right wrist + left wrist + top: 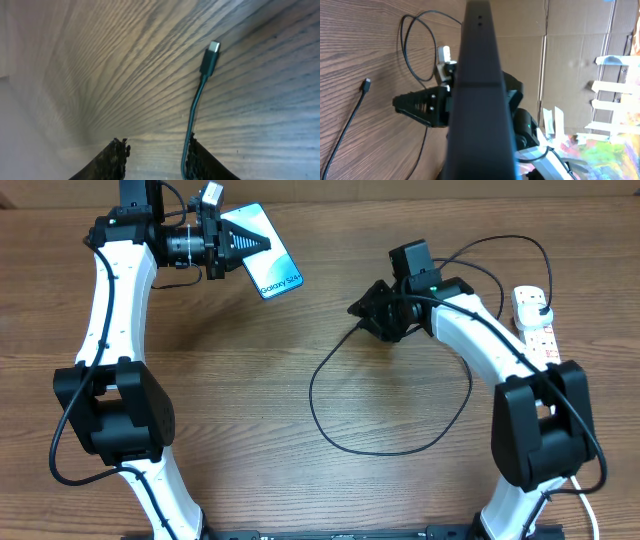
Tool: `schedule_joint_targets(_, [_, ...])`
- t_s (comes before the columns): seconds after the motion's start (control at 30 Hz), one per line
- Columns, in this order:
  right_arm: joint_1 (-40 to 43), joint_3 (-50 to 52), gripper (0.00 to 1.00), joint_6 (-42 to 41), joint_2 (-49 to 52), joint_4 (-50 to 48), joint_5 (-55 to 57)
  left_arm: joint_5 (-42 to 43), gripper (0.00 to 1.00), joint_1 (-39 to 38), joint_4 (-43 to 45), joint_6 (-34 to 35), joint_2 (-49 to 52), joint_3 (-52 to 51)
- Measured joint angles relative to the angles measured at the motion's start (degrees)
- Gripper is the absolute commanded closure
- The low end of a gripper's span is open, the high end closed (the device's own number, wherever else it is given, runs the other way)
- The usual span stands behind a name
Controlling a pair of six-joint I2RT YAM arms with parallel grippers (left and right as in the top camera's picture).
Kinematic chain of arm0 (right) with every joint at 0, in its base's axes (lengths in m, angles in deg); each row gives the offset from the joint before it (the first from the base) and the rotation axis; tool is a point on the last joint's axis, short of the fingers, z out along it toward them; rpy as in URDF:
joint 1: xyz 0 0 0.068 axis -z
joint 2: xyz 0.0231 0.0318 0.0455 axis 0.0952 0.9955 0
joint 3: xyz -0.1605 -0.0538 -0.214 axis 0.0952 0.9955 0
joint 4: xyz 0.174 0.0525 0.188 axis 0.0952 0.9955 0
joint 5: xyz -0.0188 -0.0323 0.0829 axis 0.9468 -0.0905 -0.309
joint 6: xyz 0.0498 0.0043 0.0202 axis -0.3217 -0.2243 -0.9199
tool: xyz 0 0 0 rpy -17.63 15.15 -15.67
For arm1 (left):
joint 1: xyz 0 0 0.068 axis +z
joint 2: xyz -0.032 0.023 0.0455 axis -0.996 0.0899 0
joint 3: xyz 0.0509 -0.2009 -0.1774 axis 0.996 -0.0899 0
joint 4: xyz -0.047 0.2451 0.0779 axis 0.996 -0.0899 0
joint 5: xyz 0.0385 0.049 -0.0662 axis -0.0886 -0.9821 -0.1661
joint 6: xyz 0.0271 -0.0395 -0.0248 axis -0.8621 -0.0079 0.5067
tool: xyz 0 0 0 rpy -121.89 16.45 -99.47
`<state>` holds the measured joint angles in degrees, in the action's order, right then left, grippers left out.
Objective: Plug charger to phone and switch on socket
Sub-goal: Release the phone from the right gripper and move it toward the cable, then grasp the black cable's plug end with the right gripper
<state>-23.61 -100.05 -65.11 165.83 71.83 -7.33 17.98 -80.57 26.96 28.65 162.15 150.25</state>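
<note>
Lying on the brown wood-grain table, the long thin black charger cable is seen in a wide loop. Its small connector tip is flat on the wood just beyond the right gripper, whose fingers are spread apart, one just beside the cable. The slim blue-screened smartphone is clamped in the left gripper at the far left. The white elongated power strip is set far right.
</note>
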Motion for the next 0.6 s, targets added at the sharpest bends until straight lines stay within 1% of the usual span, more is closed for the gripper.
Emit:
schedule_joint_targets(0.2, [0.0, -0.04, 0.61, -1.44, 5.29, -1.27, 0.24, -2.03, 0.96, 0.0, -2.08, -0.02, 0.0, 0.0])
schedule_joint_targets(0.33, [0.0, -0.04, 0.64, -1.88, 7.82, -2.54, 0.44, -2.38, 0.96, 0.0, -2.08, -0.02, 0.0, 0.0])
schedule_joint_targets(0.6, [0.0, -0.07, 0.66, -2.05, 9.07, -6.08, 0.68, -2.56, 0.96, 0.0, -2.1, -0.02, 0.0, 0.0])
